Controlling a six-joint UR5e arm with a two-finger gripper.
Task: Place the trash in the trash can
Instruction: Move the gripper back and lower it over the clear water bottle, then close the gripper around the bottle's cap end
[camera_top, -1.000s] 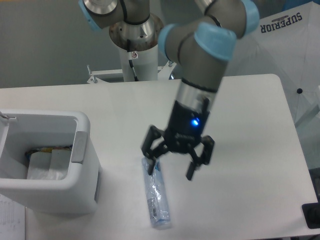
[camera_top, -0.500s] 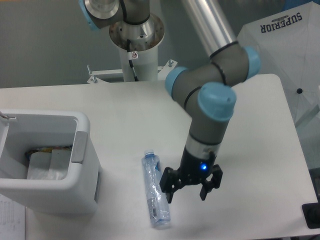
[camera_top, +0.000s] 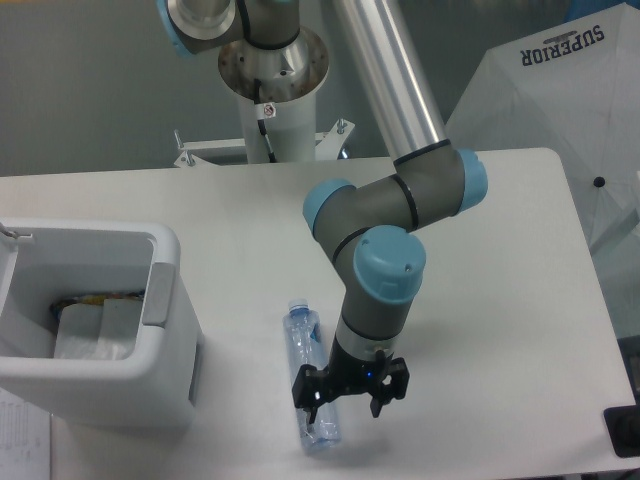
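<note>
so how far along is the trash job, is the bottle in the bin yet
Not yet. Done: the trash can already holds some items, though what they are is hard to tell. In hand: the gripper is low over the bottom end of the bottle, jaws open, one finger by it; nothing is gripped. Left: close on the bottle, which lies flat on the table, lift it, carry it left and drop it in.
</note>
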